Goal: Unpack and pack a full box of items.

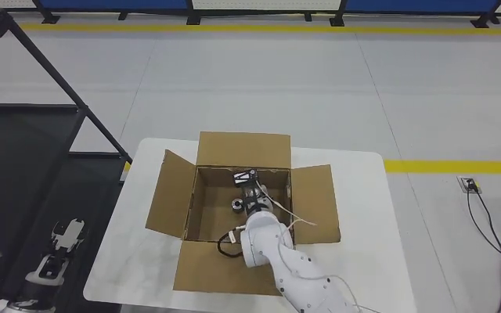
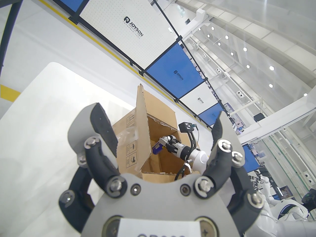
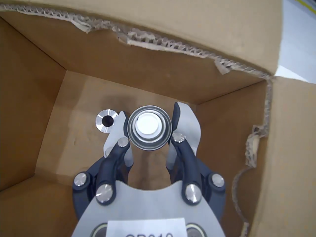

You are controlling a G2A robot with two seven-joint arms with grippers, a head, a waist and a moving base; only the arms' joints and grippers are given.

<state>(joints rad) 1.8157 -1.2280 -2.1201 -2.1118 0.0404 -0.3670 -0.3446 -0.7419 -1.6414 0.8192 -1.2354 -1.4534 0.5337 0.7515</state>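
An open cardboard box [image 1: 243, 149] stands on the white table [image 1: 360, 235]. My right gripper [image 3: 149, 117] reaches down inside the box [image 3: 172, 80], shut on a metal can [image 3: 149, 130] with a white cap, one finger on each side. Beside it on the box floor lies a small shiny metal ring [image 3: 106, 124], also seen as a ring [image 1: 235, 206] from above next to the right gripper [image 1: 252, 202]. My left gripper [image 2: 160, 119] is open with nothing in it, raised off the table's left side, facing the box [image 2: 158, 109].
All four box flaps are folded outward; the far rim is torn and ragged. The white table has bare surface around the box. A black frame [image 1: 70, 102] stands left of the table. A yellow floor line [image 1: 438, 166] runs to the right.
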